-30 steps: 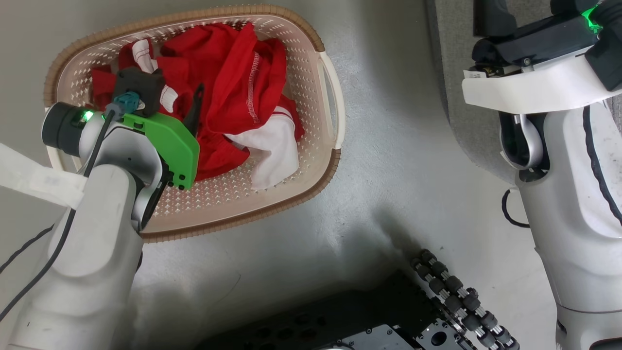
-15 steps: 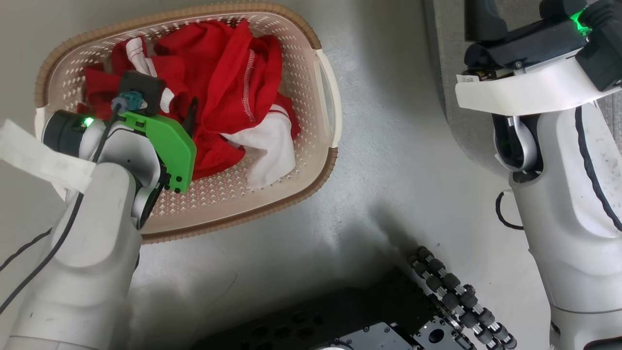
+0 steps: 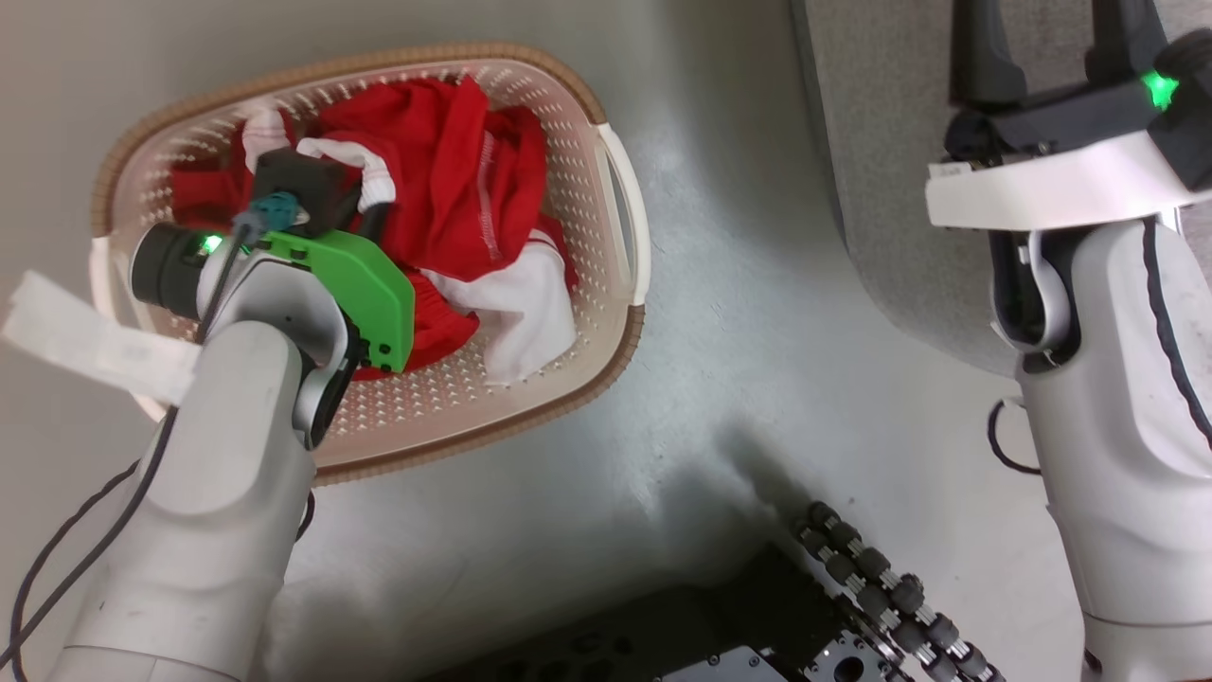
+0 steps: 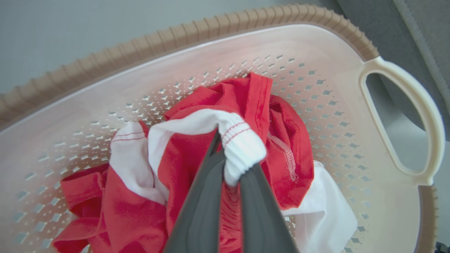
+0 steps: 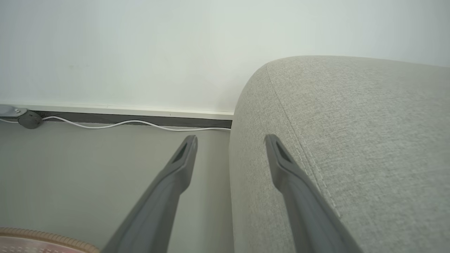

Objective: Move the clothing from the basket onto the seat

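The clothing is a red heap with white panels inside the cream basket, which stands on the floor at the left of the head view. My left gripper reaches down into the heap. In the left wrist view the left gripper is shut on a white ribbed cuff of the clothing, pulled up a little from the heap. The grey seat lies at the upper right. My right gripper hangs open with nothing in it beside the seat's rounded edge; its two dark fingers also show as the right gripper over the seat.
The basket's white handle faces the seat. My dark wheeled base with rollers sits at the bottom. A white cable runs along the wall's skirting. Bare grey floor separates basket and seat.
My left gripper has closed on the white cuff and drawn it up from the heap. The head camera has shifted slightly. The right gripper stays open.
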Robot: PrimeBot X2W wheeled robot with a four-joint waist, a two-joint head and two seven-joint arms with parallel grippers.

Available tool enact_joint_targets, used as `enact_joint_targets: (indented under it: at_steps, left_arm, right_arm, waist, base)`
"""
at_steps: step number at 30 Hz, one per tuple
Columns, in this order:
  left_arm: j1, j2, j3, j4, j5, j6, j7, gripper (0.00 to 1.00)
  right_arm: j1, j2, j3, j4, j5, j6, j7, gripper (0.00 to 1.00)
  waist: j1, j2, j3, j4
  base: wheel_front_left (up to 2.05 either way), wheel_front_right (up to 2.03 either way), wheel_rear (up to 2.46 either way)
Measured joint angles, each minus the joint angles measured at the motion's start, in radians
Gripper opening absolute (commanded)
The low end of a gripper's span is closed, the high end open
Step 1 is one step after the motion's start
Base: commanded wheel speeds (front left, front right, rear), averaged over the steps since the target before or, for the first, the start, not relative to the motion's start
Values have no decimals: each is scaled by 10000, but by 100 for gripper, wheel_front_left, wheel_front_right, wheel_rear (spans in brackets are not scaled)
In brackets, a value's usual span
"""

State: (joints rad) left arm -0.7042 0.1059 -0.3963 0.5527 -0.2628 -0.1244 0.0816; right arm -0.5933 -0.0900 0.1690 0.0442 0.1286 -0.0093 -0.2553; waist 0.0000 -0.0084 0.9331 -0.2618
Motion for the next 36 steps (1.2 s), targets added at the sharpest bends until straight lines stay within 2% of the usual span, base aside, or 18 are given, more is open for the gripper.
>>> enact_joint_targets:
  at_steps: [10,19,28,36]
  left_arm:
    - [134,-274,508,-314,-963,0,-1770,0]
    - [695,-445,775,-846,-1666,0,-3185,0]
    - [1265,-573,679,-1469,-2293,0,-3292,0]
    - [1615,-581,247,-2199,-2376,0,-3296,0]
  right_arm:
    - [727,-518,-617,173,-178,6,-2,100]
    - [932,-1135,-826,81,-458,359,-2,100]
    - [1246,-1386,-424,0,-679,828,-2,100]
    - [1823,-1051,938,54,-660,1235,-2,100]
  waist:
    - [0,0,-1115,594]
    - [0,0,-2171,1563]
    - [0,0,-3392,2595]
    - [0,0,-4608,3278]
  base:
    - [0,0,0]
    - [0,0,0]
    - [0,0,0]
    - [0,0,0]
